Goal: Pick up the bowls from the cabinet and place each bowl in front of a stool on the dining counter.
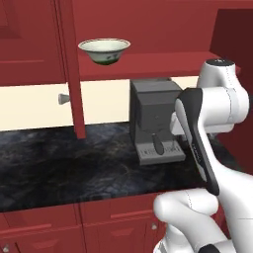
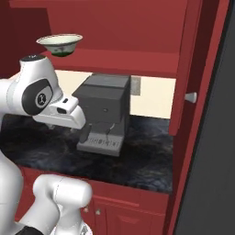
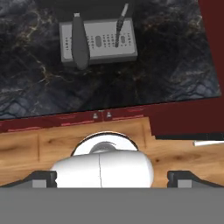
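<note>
Up on cabinet shelf (image 1: pixel 148 69), cream-white bowl (image 1: pixel 104 51) sits upright near open door (image 1: pixel 73 74). Hand (image 3: pixel 112 178) faces down over bench (image 3: pixel 43 87), fingers spread wide, empty. Bowl lies at about 10 o'clock above wrist; reach must swing upward.

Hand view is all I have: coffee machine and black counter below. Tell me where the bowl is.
Observer: The cream-white bowl stands upright on the red cabinet shelf, higher than the coffee machine and to its left.
Operator: Report the cabinet door.
Observer: The door left of the bowl stands open, edge-on to the left base view, with its grey knob sticking out to the left.
</note>
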You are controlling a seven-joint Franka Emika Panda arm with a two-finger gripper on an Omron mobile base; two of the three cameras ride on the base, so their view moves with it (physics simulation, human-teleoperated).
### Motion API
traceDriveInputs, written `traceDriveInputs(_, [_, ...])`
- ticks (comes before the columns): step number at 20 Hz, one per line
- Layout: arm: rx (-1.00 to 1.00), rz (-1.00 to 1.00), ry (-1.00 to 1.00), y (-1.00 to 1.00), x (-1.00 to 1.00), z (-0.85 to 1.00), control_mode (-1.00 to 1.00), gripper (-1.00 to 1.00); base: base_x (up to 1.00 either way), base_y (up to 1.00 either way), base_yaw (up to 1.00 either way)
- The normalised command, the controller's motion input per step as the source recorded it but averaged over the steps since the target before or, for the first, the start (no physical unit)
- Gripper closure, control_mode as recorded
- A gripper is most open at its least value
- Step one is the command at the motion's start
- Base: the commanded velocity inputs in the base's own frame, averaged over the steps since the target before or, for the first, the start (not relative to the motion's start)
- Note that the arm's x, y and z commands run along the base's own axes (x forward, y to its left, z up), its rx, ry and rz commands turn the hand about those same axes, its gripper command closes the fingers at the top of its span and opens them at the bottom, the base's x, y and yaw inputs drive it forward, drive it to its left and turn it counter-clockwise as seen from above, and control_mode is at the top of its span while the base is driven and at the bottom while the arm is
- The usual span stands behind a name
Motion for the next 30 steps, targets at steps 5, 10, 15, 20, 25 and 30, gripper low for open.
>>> traceDriveInputs(5, [0.00,0.00,0.00,0.00,0.00,0.00,1.00,-1.00,0.41,0.21,0.00])
traceDriveInputs(10, [0.00,0.00,0.00,0.00,0.00,0.00,1.00,-1.00,0.63,0.28,0.00])
traceDriveInputs(15, [0.00,0.00,0.00,0.00,0.00,0.00,1.00,-1.00,0.37,0.26,0.00])
traceDriveInputs(20, [0.00,0.01,-0.02,0.00,0.03,0.00,-1.00,-1.00,0.09,0.06,0.00])
traceDriveInputs(25, [0.00,0.14,-0.19,0.06,-0.01,0.11,-1.00,-1.00,0.00,0.00,0.00])
traceDriveInputs(30, [-0.06,0.18,-0.36,0.32,-0.03,0.46,-1.00,-1.00,0.00,0.00,0.00])
